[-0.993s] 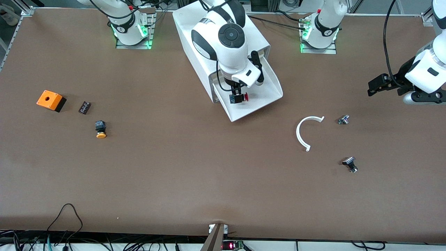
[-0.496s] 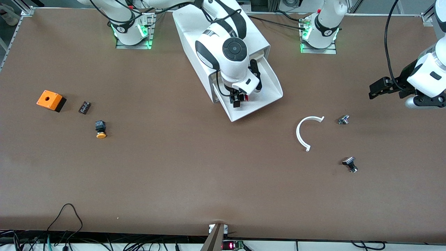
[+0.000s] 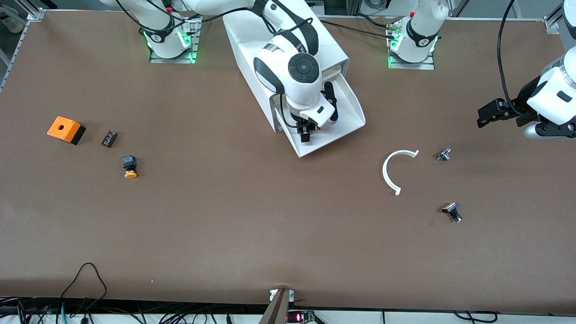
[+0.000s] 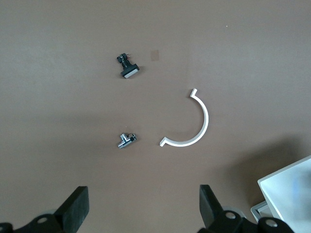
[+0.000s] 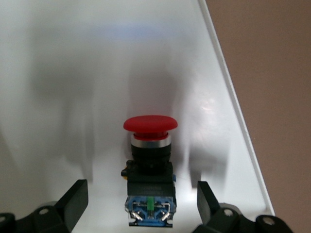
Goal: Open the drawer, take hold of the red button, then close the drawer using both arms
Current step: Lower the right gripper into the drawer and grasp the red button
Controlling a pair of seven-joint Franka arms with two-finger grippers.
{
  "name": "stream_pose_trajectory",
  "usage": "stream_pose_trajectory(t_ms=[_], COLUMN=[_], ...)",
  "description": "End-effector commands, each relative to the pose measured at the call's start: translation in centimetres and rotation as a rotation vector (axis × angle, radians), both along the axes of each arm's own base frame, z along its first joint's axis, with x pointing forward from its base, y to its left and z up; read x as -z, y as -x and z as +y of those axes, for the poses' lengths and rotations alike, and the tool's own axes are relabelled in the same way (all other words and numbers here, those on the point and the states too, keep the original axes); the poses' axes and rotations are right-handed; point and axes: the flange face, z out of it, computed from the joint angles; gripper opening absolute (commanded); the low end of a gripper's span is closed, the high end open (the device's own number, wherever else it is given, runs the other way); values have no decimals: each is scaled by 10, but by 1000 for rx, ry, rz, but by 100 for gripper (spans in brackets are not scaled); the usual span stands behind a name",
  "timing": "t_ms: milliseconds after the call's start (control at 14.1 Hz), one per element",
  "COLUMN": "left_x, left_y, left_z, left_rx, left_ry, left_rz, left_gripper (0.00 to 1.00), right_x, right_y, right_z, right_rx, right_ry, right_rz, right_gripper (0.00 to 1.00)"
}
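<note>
**Right gripper drops into open drawer, straddling the red button**

The right gripper has come down into the pulled-out drawer over the past second, and now hangs low over the button, which lies on the tray floor. In the right wrist view its fingers stand spread on either side of the black body, touching nothing; they have yet to start inward. Judged from this, the drawer is already open and the grab is the step in hand, with the closing push yet to come.

The left gripper has drifted slightly and waits with its jaws released over the table's edge at about three o'clock in the front view, above bare tabletop.

The button has a smooth, domed red cap, a bright metal collar and a blocky black body with a blue terminal end. The drawer is glossy white plastic, shallow and tray-like, reflecting the cap faintly. At four o'clock from the cabinet lies a thin white half-ring on the matte brown table.
</note>
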Motion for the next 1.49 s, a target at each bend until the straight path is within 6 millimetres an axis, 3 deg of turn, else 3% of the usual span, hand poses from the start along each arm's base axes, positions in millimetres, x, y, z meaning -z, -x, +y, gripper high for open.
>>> stream_pose_trajectory(t_ms=[0,426,638,922,1206,1418], left_x=[-5,-5,-3,-2,-3,-3], left_y=[-3,-3,-2,-2,-1,1], left_z=[1,1,-5,-7,-9,-12], left_rx=[-7,-7,6,12,14,19], left_ry=[-15,-15,-27,-30,-27,-27], left_rz=[7,7,19,23,26,37], left_gripper=[100,100,100,100,100,100], right_x=[0,-9,-31,-69,-80,-138], right_y=[4,11,5,-4,-5,-16], right_z=[5,12,7,-5,-9,-42], right_rx=[1,-32,-19,3,11,56], right_ry=[8,18,0,-24,-26,-12], right_rz=[-22,-65,-86,-123,-126,-145], right_gripper=[83,52,43,35,33,32])
